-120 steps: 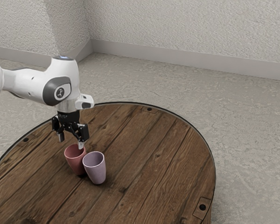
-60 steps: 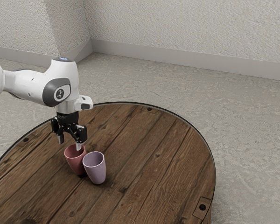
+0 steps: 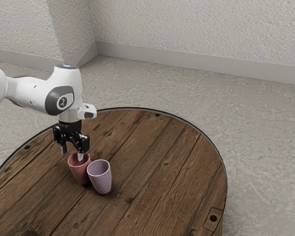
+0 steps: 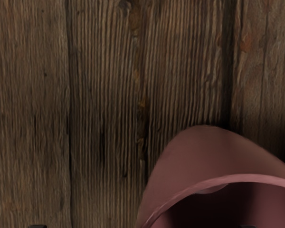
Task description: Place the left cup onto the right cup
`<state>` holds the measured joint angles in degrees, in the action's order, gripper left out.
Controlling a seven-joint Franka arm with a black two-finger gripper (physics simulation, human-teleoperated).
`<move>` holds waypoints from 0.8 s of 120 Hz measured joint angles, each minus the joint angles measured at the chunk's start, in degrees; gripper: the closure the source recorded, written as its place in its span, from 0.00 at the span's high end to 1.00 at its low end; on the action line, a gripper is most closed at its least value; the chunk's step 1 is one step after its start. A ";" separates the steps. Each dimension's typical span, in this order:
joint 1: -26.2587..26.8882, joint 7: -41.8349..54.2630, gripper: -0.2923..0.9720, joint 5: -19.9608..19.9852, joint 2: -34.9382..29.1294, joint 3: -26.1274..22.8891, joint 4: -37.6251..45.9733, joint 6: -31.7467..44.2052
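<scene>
Hovering just over left cup (image 3: 78, 168), claw (image 3: 72, 152) released, one finger inside rim; right cup (image 3: 99, 177) just beside.

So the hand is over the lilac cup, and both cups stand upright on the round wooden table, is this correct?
Not quite. The hand is over the dusty red cup, not the lilac cup beside it; the exterior view shows this. Both cups do stand upright on the round wooden table.
</scene>
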<state>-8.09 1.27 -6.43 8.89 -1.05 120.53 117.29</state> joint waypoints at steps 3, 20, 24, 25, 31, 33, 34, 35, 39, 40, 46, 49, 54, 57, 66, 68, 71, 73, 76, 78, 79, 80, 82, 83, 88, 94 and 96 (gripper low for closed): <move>0.02 0.00 0.61 -0.07 0.11 0.00 -0.04 0.06; 0.09 -0.02 0.58 -0.52 0.58 0.00 -0.03 0.52; 0.09 -0.01 0.57 -0.65 0.65 0.00 -0.02 0.66; 0.09 0.00 0.57 -0.70 0.67 0.00 -0.02 0.69; 0.09 0.11 0.56 -1.00 0.71 0.00 -0.03 0.87; 0.09 0.15 0.56 -1.11 0.72 0.00 -0.05 0.92; 0.09 0.18 0.56 -1.17 0.72 0.00 -0.05 0.95; 0.09 0.20 0.56 -1.25 0.73 0.00 -0.06 0.98; 0.10 0.28 0.56 -1.59 0.75 0.00 -0.08 1.07; 0.10 0.31 0.56 -1.67 0.76 0.00 -0.08 1.10; 0.15 0.42 0.55 -2.09 0.80 0.00 -0.09 1.24; 0.16 0.49 0.55 -2.27 0.85 0.00 -0.10 1.33; 0.17 0.59 0.54 -2.48 1.00 0.00 -0.08 1.50; 0.17 0.65 0.54 -2.57 1.15 0.00 -0.05 1.62; 0.18 0.81 0.54 -2.75 1.54 0.00 -0.02 1.96; 0.18 0.84 0.53 -2.78 1.59 0.00 -0.02 2.03; 0.18 0.88 0.53 -2.81 1.63 0.00 -0.02 2.12; 0.18 0.90 0.53 -2.83 1.65 0.00 -0.02 2.18; 0.19 0.93 0.53 -2.86 1.67 0.00 -0.01 2.26; 0.22 0.95 0.53 -2.86 1.68 0.00 -0.01 2.30; 0.23 0.95 0.53 -2.86 1.69 -0.02 -0.01 2.33; 0.25 0.96 0.53 -2.86 1.69 -0.03 -0.01 2.35; 0.29 0.97 0.52 -2.88 1.70 -0.02 -0.01 2.39; 0.31 0.98 0.52 -2.88 1.70 -0.02 -0.01 2.41; 0.43 1.00 0.52 -2.90 1.70 -0.01 -0.01 2.49; 0.64 1.01 0.52 -2.89 1.71 -0.02 -0.01 2.59; 0.70 1.02 0.52 -2.89 1.71 -0.02 -0.01 2.61</move>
<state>-7.39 2.29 -9.32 10.60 -1.07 120.52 119.90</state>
